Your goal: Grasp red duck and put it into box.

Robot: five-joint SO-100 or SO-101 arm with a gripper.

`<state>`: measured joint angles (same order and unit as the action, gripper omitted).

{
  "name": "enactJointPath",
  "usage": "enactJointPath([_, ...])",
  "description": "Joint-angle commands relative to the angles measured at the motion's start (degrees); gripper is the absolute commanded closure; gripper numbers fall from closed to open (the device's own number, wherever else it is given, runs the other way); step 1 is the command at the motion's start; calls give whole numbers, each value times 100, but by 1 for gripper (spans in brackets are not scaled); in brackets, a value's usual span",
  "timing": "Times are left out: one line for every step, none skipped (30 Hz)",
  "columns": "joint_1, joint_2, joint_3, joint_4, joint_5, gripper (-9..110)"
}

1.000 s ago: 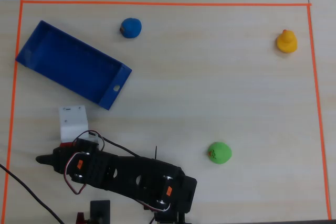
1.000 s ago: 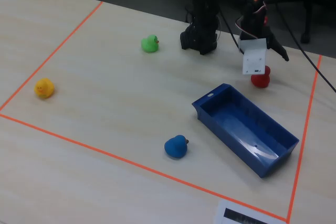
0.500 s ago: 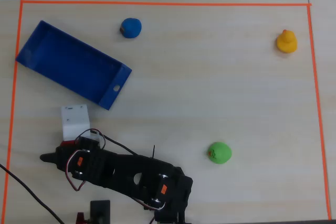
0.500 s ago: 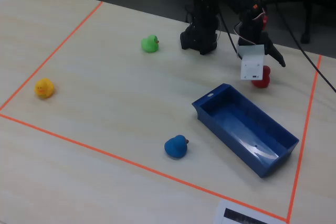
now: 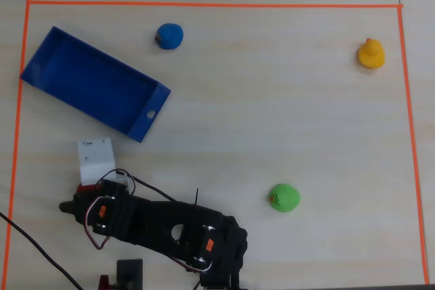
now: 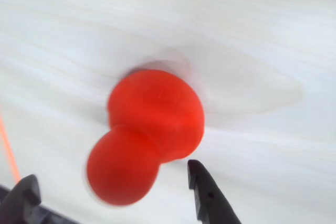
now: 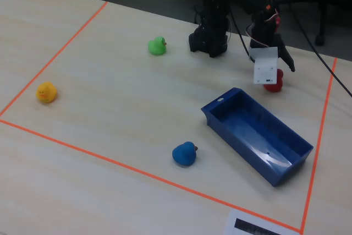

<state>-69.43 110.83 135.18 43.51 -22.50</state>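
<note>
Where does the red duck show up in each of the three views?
Overhead view: red duck is only a sliver at lower left, under the white camera block.
Wrist view: it fills the centre, blurred, between the open gripper fingertips.
Fixed view: upper right, behind the block.
Shared landmark: the orange line nearby.
</note>
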Motion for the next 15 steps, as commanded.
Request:
enactJointPath([-123, -9, -26, -193, -114, 66])
enactJointPath([-158, -26, -18, -202, -158, 67])
enactJointPath([-185, -44, -18, -229, -167, 67])
enactJointPath([-202, -70, -26, -255, -149, 68])
enactJointPath([-202, -79, -44, -272, -132, 68])
enactJointPath([-202, -105, -62, -281, -105, 68])
enactJointPath([-202, -123, -79, -281, -105, 68])
enactJointPath([-193, -132, -105, -281, -97, 68])
enactJointPath([-176, -141, -114, -281, -105, 67])
enactJointPath([-149, -141, -141, -281, -123, 67])
enactJointPath([-97, -141, -176, -264, -149, 67])
enactJointPath([-44, -141, -211, -237, -176, 67])
enactJointPath([18, -141, -246, -220, -211, 67])
enactJointPath([79, -141, -281, -211, -255, 66])
enactJointPath([114, -141, -299, -202, -299, 66])
